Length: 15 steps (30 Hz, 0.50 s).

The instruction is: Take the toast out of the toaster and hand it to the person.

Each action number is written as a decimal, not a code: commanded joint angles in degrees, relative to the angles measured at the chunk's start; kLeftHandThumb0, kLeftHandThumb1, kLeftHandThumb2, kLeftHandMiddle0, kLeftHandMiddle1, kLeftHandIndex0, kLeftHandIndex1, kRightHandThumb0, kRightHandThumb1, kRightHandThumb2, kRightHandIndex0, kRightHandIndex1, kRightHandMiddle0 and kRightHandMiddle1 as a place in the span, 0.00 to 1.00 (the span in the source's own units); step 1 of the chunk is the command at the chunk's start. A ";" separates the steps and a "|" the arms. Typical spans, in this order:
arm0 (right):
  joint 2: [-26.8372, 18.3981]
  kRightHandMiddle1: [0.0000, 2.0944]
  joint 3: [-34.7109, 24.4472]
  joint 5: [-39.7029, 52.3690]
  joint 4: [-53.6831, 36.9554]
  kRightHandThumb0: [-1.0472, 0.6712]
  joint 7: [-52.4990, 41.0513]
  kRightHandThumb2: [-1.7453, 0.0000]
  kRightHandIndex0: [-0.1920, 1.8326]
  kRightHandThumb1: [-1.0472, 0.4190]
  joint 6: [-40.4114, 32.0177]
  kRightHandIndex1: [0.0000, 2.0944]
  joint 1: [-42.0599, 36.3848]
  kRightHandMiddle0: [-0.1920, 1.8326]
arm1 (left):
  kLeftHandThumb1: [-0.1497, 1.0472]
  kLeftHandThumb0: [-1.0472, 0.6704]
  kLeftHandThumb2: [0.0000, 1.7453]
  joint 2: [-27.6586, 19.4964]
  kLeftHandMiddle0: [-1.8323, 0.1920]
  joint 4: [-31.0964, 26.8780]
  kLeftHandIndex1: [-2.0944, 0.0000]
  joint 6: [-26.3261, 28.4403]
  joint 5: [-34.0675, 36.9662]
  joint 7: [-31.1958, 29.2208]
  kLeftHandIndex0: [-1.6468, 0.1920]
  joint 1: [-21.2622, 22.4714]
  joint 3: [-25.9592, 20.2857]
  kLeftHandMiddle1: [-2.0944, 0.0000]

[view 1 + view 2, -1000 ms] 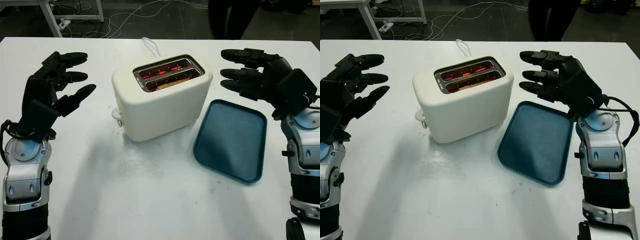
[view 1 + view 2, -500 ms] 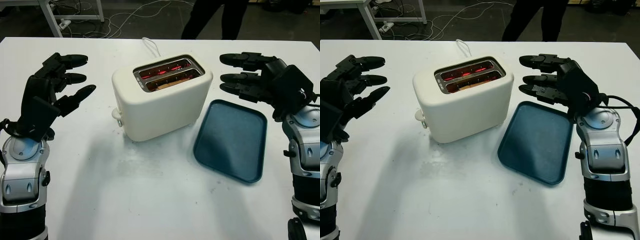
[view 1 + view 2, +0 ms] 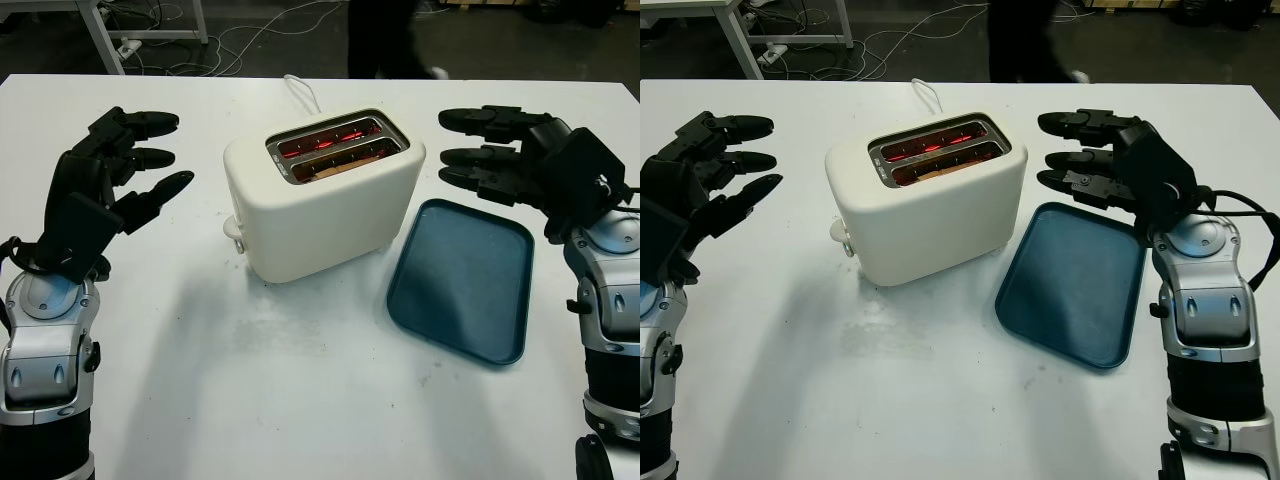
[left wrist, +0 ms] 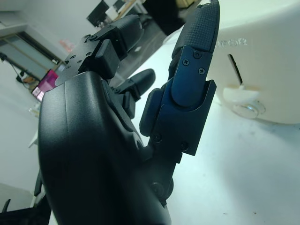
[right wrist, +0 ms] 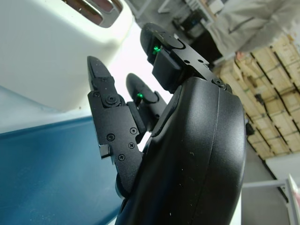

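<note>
Two hands, our left hand and right hand, hang released, flanking the toaster at frame centre, toast inside

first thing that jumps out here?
The cream toaster mid-table, its two slots glowing red, with toast sunk in the nearer one. Either side hover the open black left hand and right hand; a dark blue tray lies to the toaster's right.

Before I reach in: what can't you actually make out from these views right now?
- Toast in the toaster: eye views show glowing slots, a brownish edge in the near one; its height is unclear.
- Person: blurred legs, cut off by the top edge.
</note>
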State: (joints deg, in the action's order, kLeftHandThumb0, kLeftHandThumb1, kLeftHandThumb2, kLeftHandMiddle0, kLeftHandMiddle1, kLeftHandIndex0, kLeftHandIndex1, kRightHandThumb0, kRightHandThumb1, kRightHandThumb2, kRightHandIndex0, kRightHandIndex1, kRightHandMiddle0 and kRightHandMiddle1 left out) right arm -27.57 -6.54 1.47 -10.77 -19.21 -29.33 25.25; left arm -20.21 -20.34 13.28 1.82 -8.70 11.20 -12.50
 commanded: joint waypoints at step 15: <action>-0.28 0.00 -0.40 0.71 -1.13 0.54 -0.09 1.00 0.41 0.14 -0.42 0.13 0.09 0.42 | 0.89 0.16 0.03 -0.22 0.76 -0.82 0.65 0.53 0.23 -0.13 0.70 -0.46 -0.24 0.52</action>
State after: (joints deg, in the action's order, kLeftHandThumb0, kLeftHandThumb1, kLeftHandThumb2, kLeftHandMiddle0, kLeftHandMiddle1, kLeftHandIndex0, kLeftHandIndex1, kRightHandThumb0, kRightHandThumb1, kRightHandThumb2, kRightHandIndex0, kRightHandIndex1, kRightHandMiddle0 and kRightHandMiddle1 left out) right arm -27.56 -6.71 1.74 -10.87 -19.26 -29.33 25.24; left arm -20.21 -20.61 13.39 1.90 -8.71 11.20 -12.50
